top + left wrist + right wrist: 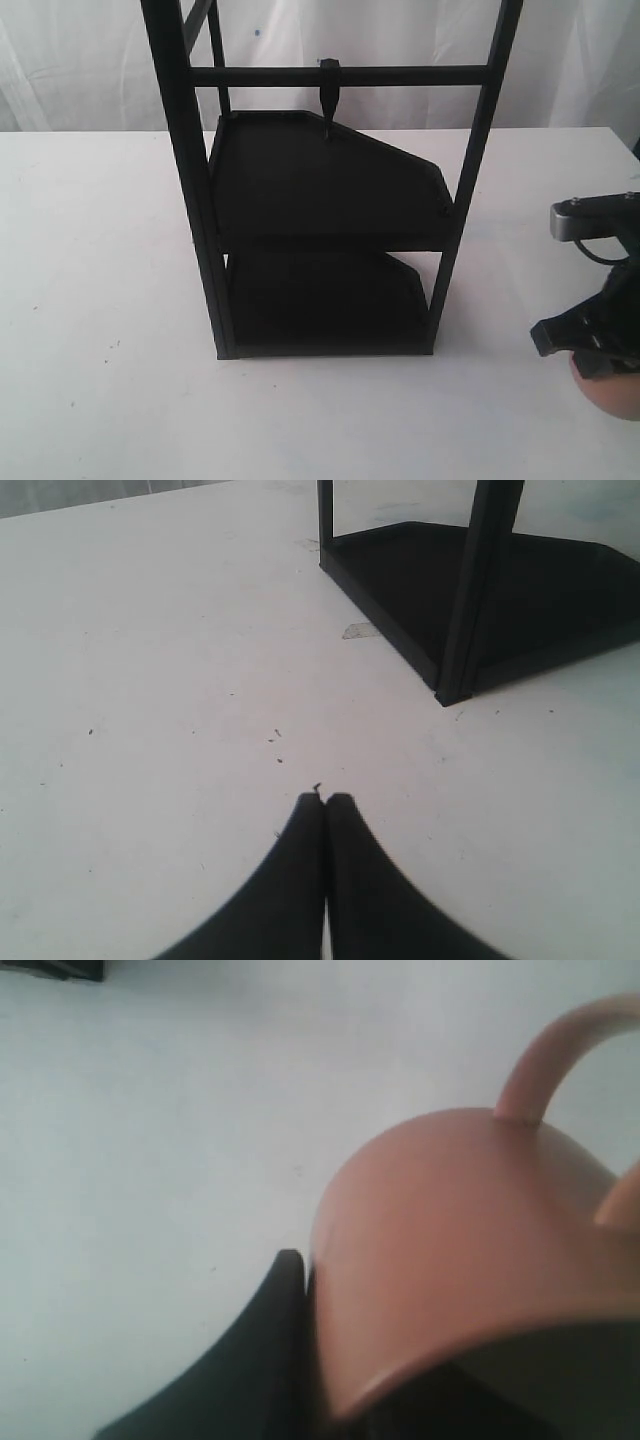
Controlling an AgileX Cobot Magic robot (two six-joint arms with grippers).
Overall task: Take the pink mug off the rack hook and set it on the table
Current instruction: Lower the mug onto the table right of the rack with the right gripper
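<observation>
Mug [450, 1230] looked salmon-pink and matte with a thin loop handle, pinched by the right gripper [592, 350] well above the tabletop [100, 250], well apart from the rack hook [329, 100]. Only the left wrist view showed the left gripper [325, 802], pressed together.

I get bright, even light washing out the counter [100, 250]; the rack [330, 200] is near silhouette, and the pink mug [460, 1240] looks soft, perhaps too close.
</observation>
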